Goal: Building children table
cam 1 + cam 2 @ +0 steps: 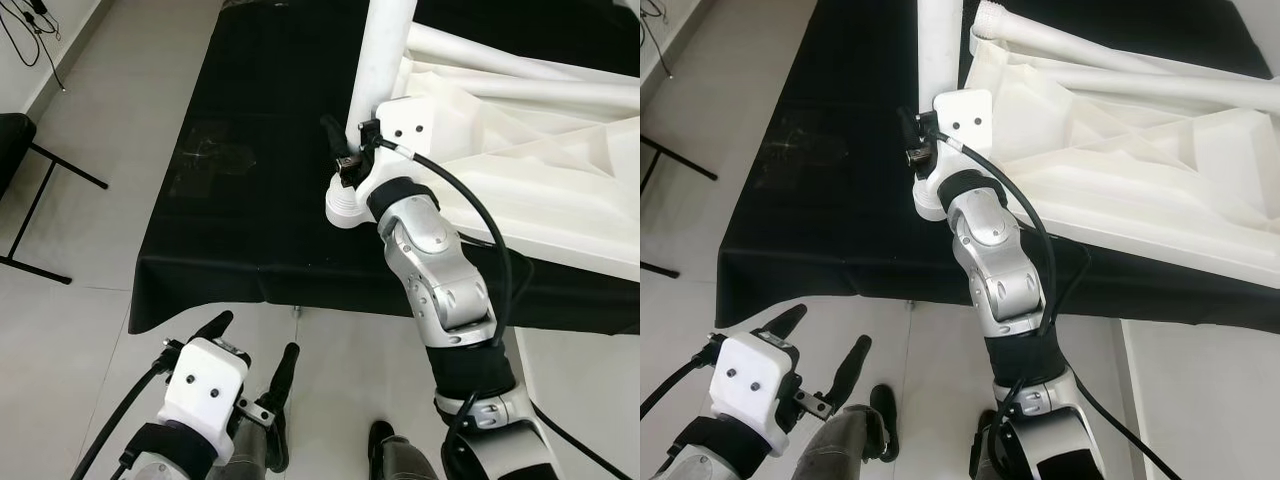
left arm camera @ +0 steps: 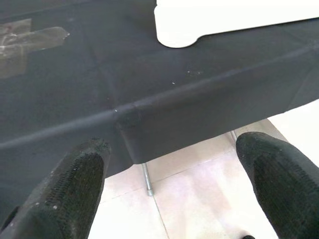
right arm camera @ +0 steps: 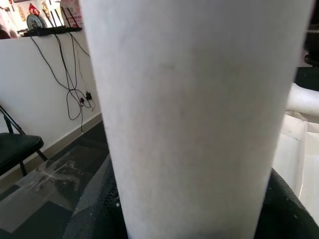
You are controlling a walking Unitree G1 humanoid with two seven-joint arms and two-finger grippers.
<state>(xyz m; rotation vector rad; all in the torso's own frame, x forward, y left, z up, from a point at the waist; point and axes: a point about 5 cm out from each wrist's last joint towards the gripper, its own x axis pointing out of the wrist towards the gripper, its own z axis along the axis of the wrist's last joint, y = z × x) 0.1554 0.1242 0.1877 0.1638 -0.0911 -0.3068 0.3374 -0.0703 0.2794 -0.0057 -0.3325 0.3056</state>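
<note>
A white children's table (image 1: 540, 170) lies upside down on a black-clothed table (image 1: 250, 110). One white leg (image 1: 385, 50) stands upright in the round corner socket (image 1: 345, 205) near the cloth's front edge. My right gripper (image 1: 352, 132) is shut on that leg just above the socket; in the right wrist view the leg (image 3: 194, 99) sits between the black fingers (image 3: 92, 209). My left gripper (image 1: 252, 345) hangs open and holds nothing, low in front of the table edge. The left wrist view looks between its fingers (image 2: 75, 189) at the cloth edge and the socket (image 2: 174, 35).
Two more white legs (image 1: 500, 60) lie across the upturned table at the back. A black folding chair (image 1: 15, 150) stands on the tiled floor to the left. Tape patches (image 2: 30, 42) mark the cloth. A metal table leg (image 2: 146, 179) shows under the cloth edge.
</note>
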